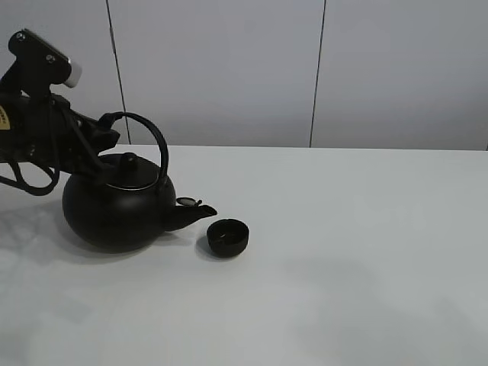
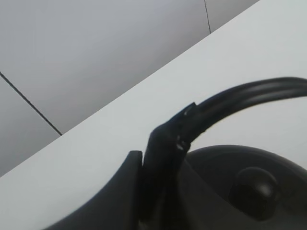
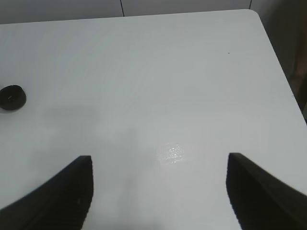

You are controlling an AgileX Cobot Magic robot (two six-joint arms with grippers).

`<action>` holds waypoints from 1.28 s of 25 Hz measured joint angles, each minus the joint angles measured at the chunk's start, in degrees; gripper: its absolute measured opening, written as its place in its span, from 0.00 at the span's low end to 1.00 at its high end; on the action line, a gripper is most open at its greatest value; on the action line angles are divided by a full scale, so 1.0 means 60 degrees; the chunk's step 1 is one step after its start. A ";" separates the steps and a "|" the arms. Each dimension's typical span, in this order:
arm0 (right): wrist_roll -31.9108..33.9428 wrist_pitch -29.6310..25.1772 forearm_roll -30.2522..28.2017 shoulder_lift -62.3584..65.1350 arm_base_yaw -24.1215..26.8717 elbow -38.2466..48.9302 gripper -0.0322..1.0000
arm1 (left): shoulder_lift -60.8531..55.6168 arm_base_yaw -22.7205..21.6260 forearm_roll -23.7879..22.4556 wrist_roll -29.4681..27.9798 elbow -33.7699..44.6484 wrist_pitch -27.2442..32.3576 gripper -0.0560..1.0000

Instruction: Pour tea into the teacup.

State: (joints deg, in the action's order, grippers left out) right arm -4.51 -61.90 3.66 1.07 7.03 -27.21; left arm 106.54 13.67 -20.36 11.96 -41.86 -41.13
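My left hand (image 2: 168, 139) is clamped on the arched handle (image 2: 244, 96) of the black kettle (image 1: 114, 206), its dark fingers (image 2: 160, 158) pressed together around the bar near the end farthest from the spout. In the high view my left arm comes in from the left edge and slopes down to that grip, the hand (image 1: 103, 131) level with the top of the arch. Just below the grip sits the round lid knob (image 2: 254, 187). The kettle's belly is low against the white surface (image 1: 366, 267); I cannot tell whether it rests there or is barely lifted. Its spout (image 1: 194, 216) points right, away from my hand, and ends just beside the teacup (image 1: 228, 237) without reaching over the rim. The small black teacup stands upright on the surface, on the far side of the kettle from my grip.

My right hand (image 3: 158, 158) hangs over bare surface with its fingers (image 3: 72, 191) spread wide and nothing between them. The teacup (image 3: 12, 97) lies well apart from it. Beyond the surface stands a pale panelled wall (image 1: 229, 69).
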 joint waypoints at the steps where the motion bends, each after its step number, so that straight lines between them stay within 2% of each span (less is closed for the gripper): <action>1: 0.0000 0.0000 0.0000 0.0000 0.0000 0.0000 0.54 | 0.0000 0.0000 0.0000 0.0007 0.0000 0.0000 0.16; 32: 0.0000 0.0000 0.0000 0.0000 0.0000 0.0000 0.54 | 0.0000 0.0111 -0.0473 0.0054 -0.0484 0.0313 0.16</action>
State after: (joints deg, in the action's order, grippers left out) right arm -4.51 -61.90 3.66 1.07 7.03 -27.21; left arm 106.54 14.34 -23.20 12.29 -44.77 -39.25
